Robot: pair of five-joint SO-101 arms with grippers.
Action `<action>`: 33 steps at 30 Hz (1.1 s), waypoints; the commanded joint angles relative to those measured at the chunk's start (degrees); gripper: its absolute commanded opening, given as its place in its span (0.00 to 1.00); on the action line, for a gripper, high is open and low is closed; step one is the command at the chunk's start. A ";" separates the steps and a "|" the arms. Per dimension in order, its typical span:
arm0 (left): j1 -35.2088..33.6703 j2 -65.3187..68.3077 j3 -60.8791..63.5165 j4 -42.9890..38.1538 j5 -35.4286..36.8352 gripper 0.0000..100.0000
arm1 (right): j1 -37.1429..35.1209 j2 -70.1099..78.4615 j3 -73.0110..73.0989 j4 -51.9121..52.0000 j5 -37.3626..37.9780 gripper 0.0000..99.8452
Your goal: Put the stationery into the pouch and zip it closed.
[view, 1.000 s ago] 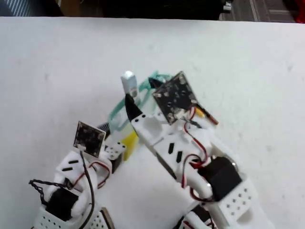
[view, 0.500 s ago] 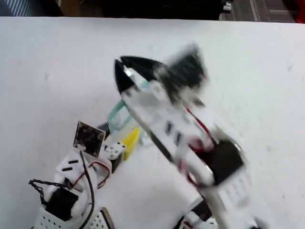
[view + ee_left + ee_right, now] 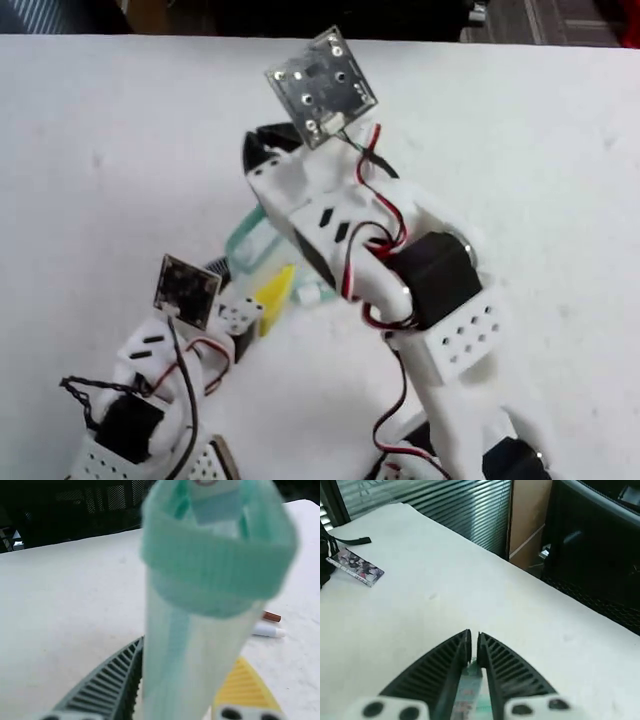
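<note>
Left wrist view has the pouch [image 3: 200, 605] right up close: a translucent teal sleeve standing between my left fingers [image 3: 110, 685]. The grey ribbed one is on one side of it and the yellow one on the other. Both press against it, so I am gripping the pouch by its near end. A wider teal band rims the pouch's far end, and a pale shape shows near that rim; I cannot tell what it is.

On the desk [image 3: 65, 605] beside the pouch, on the yellow finger's side, lie a white marker [image 3: 267, 630] and a brown-tipped pen [image 3: 271, 616]. They are close together and apart from the pouch.

From the high view, the pouch [image 3: 248, 235] runs away from my left arm, and my right arm stands raised over it. My right fingers [image 3: 262, 152] are above the pouch's far end.

In the right wrist view, those black ribbed fingers [image 3: 440, 670] are drawn almost together, with a thin slit between the tips. They are closed on nothing; a small pale piece of stationery [image 3: 469, 685] with a greenish label shows beyond them through the gap, at the pouch. Farther out on the desk, well apart from the pouch, lie a printed card [image 3: 355, 566] and a black strap [image 3: 355, 541].
</note>
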 commanded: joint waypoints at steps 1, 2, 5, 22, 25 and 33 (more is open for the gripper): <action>-0.31 -0.57 -1.85 -1.49 -0.44 0.21 | 0.84 -2.51 -2.37 2.95 0.62 0.02; -0.31 -0.57 -1.85 -1.58 -0.44 0.21 | 0.66 -2.68 -2.37 3.56 0.62 0.02; -0.40 -0.57 -1.85 -1.58 -0.44 0.21 | 0.66 -3.82 -2.55 5.41 0.62 0.02; -0.31 -0.57 -1.85 -1.76 -0.26 0.21 | -0.92 -8.04 2.73 9.54 0.62 0.02; -0.40 -0.57 -1.85 -1.76 -0.26 0.21 | -2.68 -9.27 2.11 9.63 0.62 0.02; -0.31 -0.57 -1.85 -1.76 -0.26 0.21 | -3.47 -13.23 2.11 10.24 0.70 0.02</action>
